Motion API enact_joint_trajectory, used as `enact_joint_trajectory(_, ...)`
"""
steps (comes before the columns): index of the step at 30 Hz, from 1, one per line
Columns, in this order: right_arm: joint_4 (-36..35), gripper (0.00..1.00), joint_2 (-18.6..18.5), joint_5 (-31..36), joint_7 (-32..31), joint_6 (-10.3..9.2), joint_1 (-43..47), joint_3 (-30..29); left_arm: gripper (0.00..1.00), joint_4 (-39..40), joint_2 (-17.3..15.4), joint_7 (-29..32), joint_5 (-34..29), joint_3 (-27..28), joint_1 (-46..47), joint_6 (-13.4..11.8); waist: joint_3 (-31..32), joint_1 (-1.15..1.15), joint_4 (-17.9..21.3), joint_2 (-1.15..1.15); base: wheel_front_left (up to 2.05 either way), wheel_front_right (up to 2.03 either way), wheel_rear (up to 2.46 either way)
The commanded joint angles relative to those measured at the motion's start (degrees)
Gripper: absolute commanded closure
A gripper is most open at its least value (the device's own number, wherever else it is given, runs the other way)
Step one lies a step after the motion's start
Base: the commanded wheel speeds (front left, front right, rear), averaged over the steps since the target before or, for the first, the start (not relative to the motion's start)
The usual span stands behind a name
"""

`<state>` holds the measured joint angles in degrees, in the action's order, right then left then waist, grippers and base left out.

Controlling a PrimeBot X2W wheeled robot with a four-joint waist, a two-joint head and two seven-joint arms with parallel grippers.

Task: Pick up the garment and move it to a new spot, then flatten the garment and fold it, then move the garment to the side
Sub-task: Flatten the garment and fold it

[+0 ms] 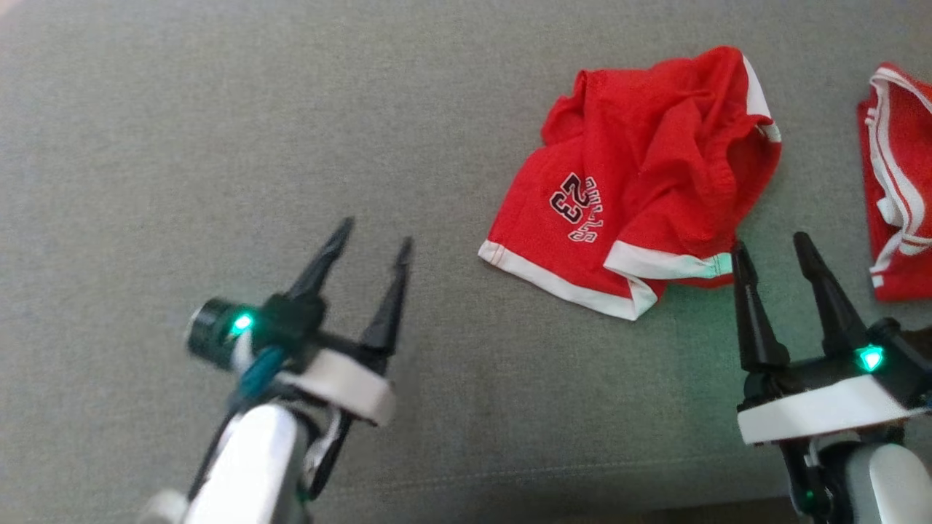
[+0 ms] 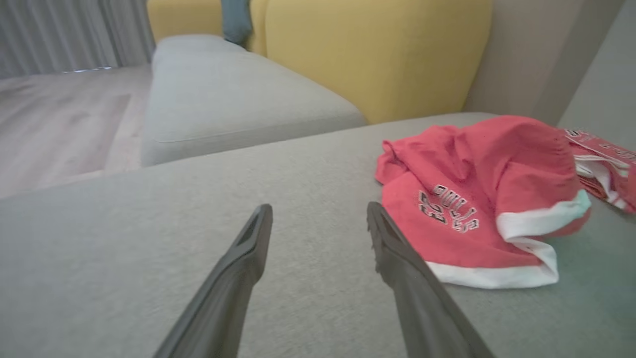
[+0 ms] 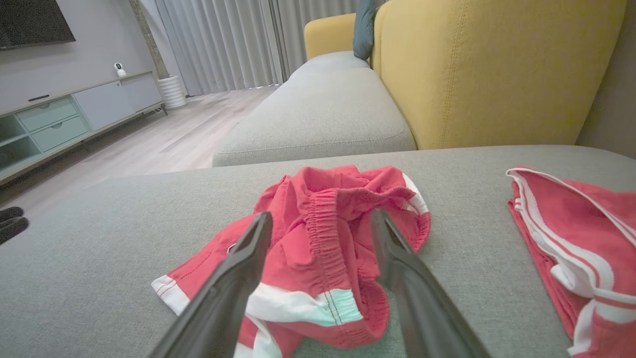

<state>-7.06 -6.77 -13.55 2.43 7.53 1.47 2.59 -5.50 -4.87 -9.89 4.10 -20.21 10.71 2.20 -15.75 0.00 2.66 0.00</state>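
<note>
Right gripper (image 1: 770, 244): the two dark fingers stand wide apart with nothing between them. In the right wrist view its fingertips frame the elastic waistband and the white-trimmed leg hem of the red shorts (image 3: 323, 238). In the head view its inner fingertip sits right at that hem; contact cannot be confirmed.

Left gripper (image 1: 375, 233): fingers likewise spread, nothing held, poised over bare grey cushion (image 1: 218, 145). The shorts lie ahead of it and off to its right, apart from its fingertips.

Shorts: crumpled and partly folded over, number and lettering facing up, resting on the cushion just beyond the right gripper's tips.

A second red garment with white stripes (image 1: 899, 182) lies further to the right gripper's right, apart from the shorts. A yellow backrest (image 3: 497, 74) rises beyond the cushion.
</note>
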Motion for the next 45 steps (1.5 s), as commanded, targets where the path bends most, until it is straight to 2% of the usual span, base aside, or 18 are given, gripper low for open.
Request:
enact_joint_trajectory(1,-1.91,0.00,-0.31,-0.21,-0.09,-0.04,-1.89,1.40,0.00,0.96,0.09,1.06,-0.09,0.51,3.71,0.63,-1.06,0.00,1.01,0.00,0.00,0.00,0.00)
enact_joint_trajectory(6,-1.26,0.00,-0.19,-0.50,0.19,-0.04,-3.11,2.08,0.00,-4.02,1.10,5.69,1.60,-3.82,8.36,2.66,-3.15,0.00,3.48,0.00,0.00,0.00,0.00)
enact_joint_trajectory(11,-0.26,0.00,0.03,-0.77,0.87,-0.04,-4.07,2.47,0.00,-9.49,1.59,10.67,4.12,-6.45,12.12,3.52,-4.64,0.00,5.55,0.00,0.00,0.00,0.00)
enact_joint_trajectory(16,0.56,0.00,0.31,-0.95,1.30,-0.04,-4.53,2.76,0.00,-13.13,1.80,15.68,6.47,-7.57,14.89,3.51,-5.32,0.00,6.66,0.00,0.00,0.00,0.00)
enact_joint_trajectory(22,1.14,0.00,0.38,-1.05,1.47,-0.04,-4.44,2.57,0.00,-13.73,1.87,19.79,7.87,-8.47,15.46,2.85,-5.15,0.00,7.08,0.00,0.00,0.00,0.00)
enact_joint_trajectory(23,1.22,0.00,0.38,-1.03,1.47,-0.04,-4.43,2.46,0.14,-13.51,1.88,20.62,8.06,-8.88,15.37,2.93,-5.11,0.00,7.10,0.00,0.00,0.00,0.00)
enact_joint_trajectory(24,1.28,0.00,0.37,-1.04,1.45,-0.04,-4.44,2.34,1.00,-13.42,1.88,21.81,8.34,-9.25,15.14,3.03,-5.08,0.00,7.08,0.00,0.00,0.00,0.00)
enact_joint_trajectory(27,1.65,0.00,0.07,-1.13,0.91,-0.04,-4.58,2.36,1.00,-12.37,1.62,23.96,8.63,-9.82,14.74,3.04,-5.06,0.00,6.93,0.00,0.00,0.00,0.00)
enact_joint_trajectory(32,4.02,0.00,-2.37,-2.53,-1.62,-0.04,-5.30,3.93,1.00,-10.79,1.17,23.98,8.54,-9.71,14.59,2.15,-5.09,0.00,6.67,0.00,0.00,0.00,0.00)
enact_joint_trajectory(44,8.82,0.00,-9.53,-7.12,-7.06,-0.04,-10.81,13.02,1.00,-9.62,1.08,22.83,9.00,-10.12,14.67,1.35,-5.99,0.00,5.10,0.00,0.00,0.00,0.00)
enact_joint_trajectory(45,8.96,0.25,-9.85,-7.71,-7.42,-0.04,-11.01,13.63,1.00,-9.57,1.08,22.65,9.07,-10.11,14.68,1.29,-6.04,0.00,4.94,0.00,0.00,0.00,0.00)
